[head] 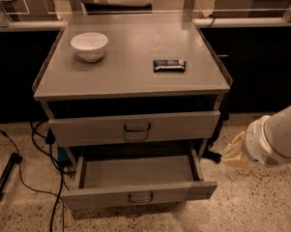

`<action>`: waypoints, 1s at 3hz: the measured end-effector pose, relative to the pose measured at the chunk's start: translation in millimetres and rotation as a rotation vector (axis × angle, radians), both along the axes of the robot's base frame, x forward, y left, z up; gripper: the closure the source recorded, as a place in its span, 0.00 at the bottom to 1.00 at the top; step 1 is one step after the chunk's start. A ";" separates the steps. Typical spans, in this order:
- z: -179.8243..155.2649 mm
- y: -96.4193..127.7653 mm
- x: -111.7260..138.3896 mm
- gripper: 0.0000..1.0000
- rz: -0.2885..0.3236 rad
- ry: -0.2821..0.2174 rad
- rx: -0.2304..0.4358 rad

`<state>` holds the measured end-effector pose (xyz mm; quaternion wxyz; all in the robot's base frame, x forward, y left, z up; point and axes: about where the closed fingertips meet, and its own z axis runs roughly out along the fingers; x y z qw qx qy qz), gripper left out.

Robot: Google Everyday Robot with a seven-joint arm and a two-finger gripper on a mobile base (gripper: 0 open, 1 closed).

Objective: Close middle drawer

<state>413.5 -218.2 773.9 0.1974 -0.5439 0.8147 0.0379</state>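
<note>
middle drawer open | gripper to its right (state unclear) | bowl, bar on cabinet

Dim, warm lighting from above. Soft sheen across flat grey metal cabinet top. Deep shadow under that top and along rear of pulled-out grey metal middle drawer. Pale yellowish gripper, right of the drawers above speckled floor, evenly lit.

The middle drawer, a shallow grey metal tray, sits level and pulled well out. Its low front panel carries a small central U-shaped handle. The gripper hangs clear at the drawer's 3 o'clock.
</note>
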 end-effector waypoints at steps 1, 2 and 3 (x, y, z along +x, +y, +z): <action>-55.8 -11.1 -5.1 1.00 -0.002 0.005 0.017; -125.6 -17.6 -14.8 1.00 -0.014 0.029 0.076; -204.4 -14.2 -27.9 1.00 -0.014 0.105 0.156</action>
